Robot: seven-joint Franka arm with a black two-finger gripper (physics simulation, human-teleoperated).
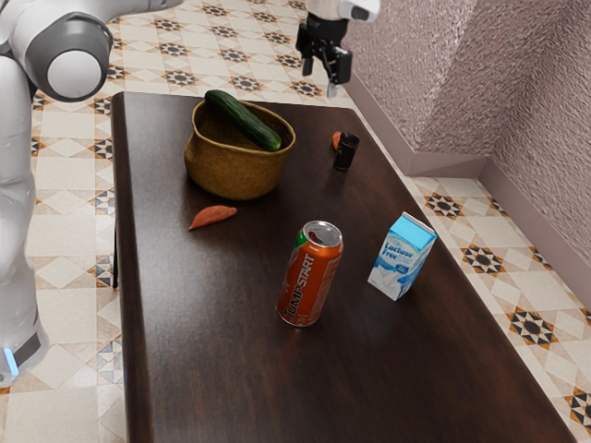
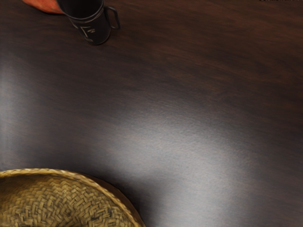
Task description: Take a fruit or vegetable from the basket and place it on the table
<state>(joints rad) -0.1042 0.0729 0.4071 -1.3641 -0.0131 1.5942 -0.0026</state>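
Gripper (image 1: 320, 81), black, two-fingered: fingers spread, nothing between them; raised above the table, well clear of the basket and its contents.

Woven basket (image 1: 235, 175), straw-coloured, deep, open-mouthed: upright on the table. Its rim also lies near the lower edge of the wrist view.

Cucumber (image 1: 242, 120), whole, dark green: in the basket, tilted across the mouth, one end standing proud of the rim. The likely pick; any produce beneath it is hidden. Handling, as judged: firm and fairly stiff, moderate in weight, with a smooth skin apt to slip or roll; bruises under a hard squeeze. Best hold: across the narrow width, near mid-length, fingers along either flank, so that neither end droops. A grip on the raised end would be easier to reach but liable to swivel. Lift straight up before travelling, lest the lower end drag the basket.

Sweet potato (image 1: 213, 217), by its look, orange: on the table just beside the basket.

Black mug (image 2: 94, 28), with handle: farther off, a second orange root (image 1: 336, 140) close by it.

Drink can (image 1: 310, 274), orange, upright; milk carton (image 1: 402, 258), blue and white, marked "Lactose Free", upright beside it.

Table (image 1: 212, 360): dark wood, glossy.
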